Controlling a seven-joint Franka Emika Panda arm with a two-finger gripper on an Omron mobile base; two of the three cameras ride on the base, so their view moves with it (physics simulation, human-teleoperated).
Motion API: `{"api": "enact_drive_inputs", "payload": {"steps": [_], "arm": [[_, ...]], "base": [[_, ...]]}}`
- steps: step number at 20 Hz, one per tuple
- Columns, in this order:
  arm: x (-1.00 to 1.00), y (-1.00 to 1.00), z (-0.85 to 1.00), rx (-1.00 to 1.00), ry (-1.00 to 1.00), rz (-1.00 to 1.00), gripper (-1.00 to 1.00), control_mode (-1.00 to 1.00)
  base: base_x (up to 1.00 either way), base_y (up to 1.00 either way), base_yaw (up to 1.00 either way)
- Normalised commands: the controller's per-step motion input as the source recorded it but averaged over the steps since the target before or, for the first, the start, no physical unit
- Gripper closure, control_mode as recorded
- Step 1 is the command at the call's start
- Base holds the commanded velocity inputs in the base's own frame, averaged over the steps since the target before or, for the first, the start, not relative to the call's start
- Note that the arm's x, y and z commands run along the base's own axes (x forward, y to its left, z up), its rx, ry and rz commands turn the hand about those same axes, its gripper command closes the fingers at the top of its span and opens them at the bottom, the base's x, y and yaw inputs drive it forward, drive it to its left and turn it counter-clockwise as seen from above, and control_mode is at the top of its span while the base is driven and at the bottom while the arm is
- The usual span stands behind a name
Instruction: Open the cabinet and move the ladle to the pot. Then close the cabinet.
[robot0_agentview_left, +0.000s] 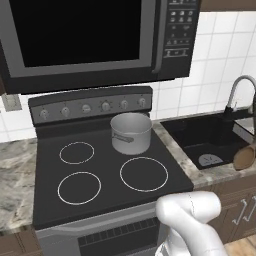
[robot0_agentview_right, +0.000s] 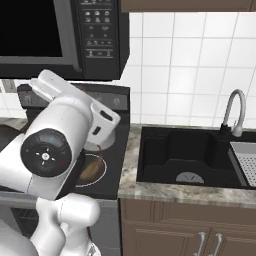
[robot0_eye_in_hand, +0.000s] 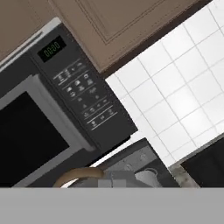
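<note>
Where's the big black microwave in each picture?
Left base view: the microwave runs across the top, above the stove.
Right base view: top left corner.
Hand view: tilted, on the left.
Shared landmark: the white tiled wall beside it.

Your arm (robot0_agentview_right: 55, 150) bulks large at the left, covering most of the stove (robot0_agentview_right: 107, 172) under the microwave (robot0_agentview_right: 75, 35). To its right you see a black sink (robot0_agentview_right: 200, 155) set in a marbled counter (robot0_agentview_right: 165, 192), with a curved faucet (robot0_agentview_right: 235, 112) and a grey rack (robot0_agentview_right: 247, 160) at the far edge. White tile (robot0_agentview_right: 190, 65) backs the wall, and brown lower cabinets (robot0_agentview_right: 170, 230) run below.
</note>
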Motion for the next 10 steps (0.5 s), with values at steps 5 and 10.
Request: {"api": "enact_drive_inputs", "payload": {"steps": [5,10], "arm": [[0.58,-0.05,0.0,0.43,0.07,0.0,1.0,-1.0],[0.62,-0.1,-0.03,0.51,0.09,0.0,1.0,-1.0]], "base": [[0.0,0.0,0.0],[0.0,0.0,0.0]]}}
